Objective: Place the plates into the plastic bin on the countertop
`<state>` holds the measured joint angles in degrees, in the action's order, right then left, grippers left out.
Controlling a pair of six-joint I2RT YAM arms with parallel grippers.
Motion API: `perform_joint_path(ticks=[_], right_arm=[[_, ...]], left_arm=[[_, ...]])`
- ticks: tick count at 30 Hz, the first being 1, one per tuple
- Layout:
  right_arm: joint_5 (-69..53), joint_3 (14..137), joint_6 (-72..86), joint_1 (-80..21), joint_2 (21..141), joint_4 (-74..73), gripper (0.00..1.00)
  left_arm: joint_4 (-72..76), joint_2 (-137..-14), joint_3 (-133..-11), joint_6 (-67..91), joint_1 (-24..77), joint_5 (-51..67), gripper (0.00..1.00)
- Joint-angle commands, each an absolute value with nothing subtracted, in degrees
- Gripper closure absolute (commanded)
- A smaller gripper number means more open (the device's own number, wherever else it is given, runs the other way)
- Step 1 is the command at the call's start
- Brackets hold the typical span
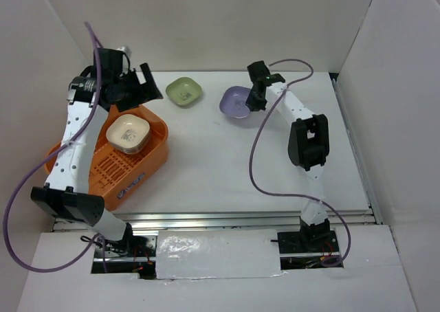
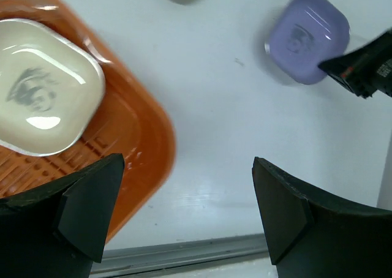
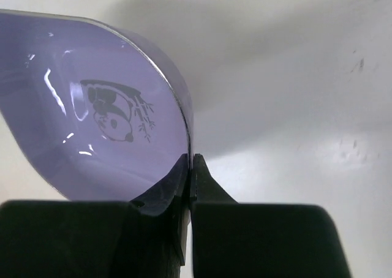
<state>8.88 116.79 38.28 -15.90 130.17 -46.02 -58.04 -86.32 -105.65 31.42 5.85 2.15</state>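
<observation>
Right gripper point(image 3: 191, 166) pinches the lilac plate's point(image 3: 92, 119) rim near the counter's point(image 1: 275, 168) far edge. Left gripper point(image 2: 188, 168) gapes wide, empty.

Bright, even light from above; soft shadows, blur up close.
In the right wrist view the lilac plate point(image 3: 104, 125) at the jaws shows white glare streaks left of its print and casts a soft grey shadow beyond the jaws onto the countertop point(image 3: 306, 186). In the left wrist view the orange bin point(image 2: 153, 143) beside the left-hand jaw is smeared, and the cream plate point(image 2: 43, 94) carries a bright highlight.
</observation>
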Motion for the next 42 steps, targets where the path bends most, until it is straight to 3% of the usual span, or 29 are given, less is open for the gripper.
perform_joint_path(ticks=[1,4,12,17,19,20,21,22,23,26,32,42], right_arm=[[22.32,111.84,34.72,-23.54,117.97,-51.33,1.0],[22.6,106.0,33.67,-26.54,109.97,-48.96,1.0],[5.82,105.57,30.32,-32.6,100.21,-49.75,1.0],[-1.38,103.45,31.64,-34.01,96.68,-47.9,1.0],[-10.25,102.92,31.73,-33.23,96.42,-45.72,1.0],[-13.59,102.05,32.08,-32.87,96.33,-44.4,1.0],[-17.36,101.43,32.25,-32.52,96.15,-43.17,0.96],[-23.84,99.86,32.34,-31.91,95.89,-40.11,0.53],[-25.04,99.41,33.04,-31.56,95.8,-39.38,0.01],[-20.58,97.66,34.97,-29.72,95.01,-39.64,0.0],[-21.53,91.06,36.47,-23.12,93.78,-35.6,0.0],[-25.31,93.69,38.58,-19.6,104.58,-28.85,0.0]], left_arm=[[-57.83,-90.94,-111.96,28.75,10.35,6.85,0.01],[-58.18,-96.39,-116.45,26.82,14.31,9.04,0.01],[-54.32,-102.47,-114.78,26.19,19.68,8.54,0.01],[-55.55,-104.68,-114.7,25.05,19.78,4.05,0.14],[-54.15,-104.59,-112.86,24.87,19.08,4.65,0.27],[-52.92,-104.07,-112.16,25.13,18.64,4.92,0.41],[-52.48,-103.71,-111.63,25.31,18.37,5.1,0.65],[-52.64,-102.93,-111.1,26.27,17.93,3.01,1.0],[-52.65,-102.92,-111.09,27.06,17.93,0.73,1.0],[-53.09,-97.58,-108.2,32.75,15.3,-8.59,1.0],[-48.26,-77.99,-92.3,43.32,-5.85,-10.81,1.0],[-42.46,-79.8,-76.47,45.87,-18.81,-5.2,1.0]])
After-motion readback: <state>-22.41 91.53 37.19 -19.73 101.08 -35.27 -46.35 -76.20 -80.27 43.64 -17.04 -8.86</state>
